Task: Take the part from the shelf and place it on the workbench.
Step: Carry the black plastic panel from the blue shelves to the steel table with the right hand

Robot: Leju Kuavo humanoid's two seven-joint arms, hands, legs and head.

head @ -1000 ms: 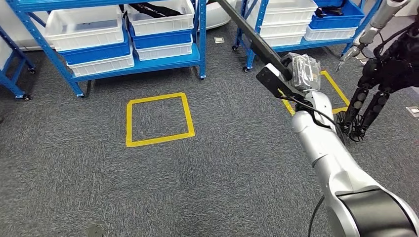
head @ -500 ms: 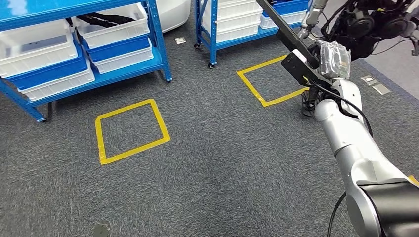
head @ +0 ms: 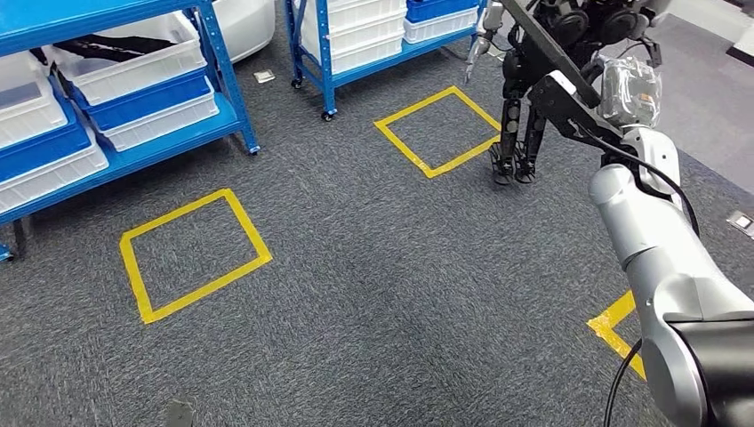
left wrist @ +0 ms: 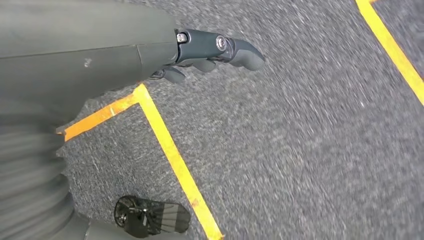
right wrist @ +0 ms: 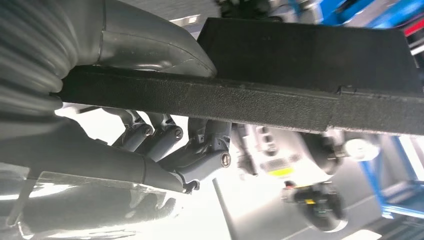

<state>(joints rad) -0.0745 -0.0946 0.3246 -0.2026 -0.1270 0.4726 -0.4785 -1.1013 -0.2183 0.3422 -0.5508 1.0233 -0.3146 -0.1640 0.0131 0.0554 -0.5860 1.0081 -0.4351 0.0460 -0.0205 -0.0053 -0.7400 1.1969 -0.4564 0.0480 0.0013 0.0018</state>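
Observation:
The part [head: 558, 75] is a long black bar with a wider flat end, raised at the upper right of the head view. My right hand [head: 629, 89], wrapped in clear plastic, grips it. The right wrist view shows the bar [right wrist: 280, 100] crossing close in front of the camera, with my thumb above it and the darker fingers [right wrist: 200, 160] curled below it. My left hand [left wrist: 200, 47] hangs over the grey carpet, fingers stretched out and holding nothing.
Blue shelves [head: 227, 98] with white and blue bins stand at the back left, with a second shelf [head: 324, 62] further right. Yellow tape squares [head: 191, 258] [head: 436, 129] mark the carpet. Another dark robot [head: 517, 133] stands behind the bar. A tape corner [head: 613, 325] lies near my right arm.
The whole picture has shifted left as the camera turned right; shelves and tape squares slid left and the dark robot came towards the middle. My right hand still holds the bar.

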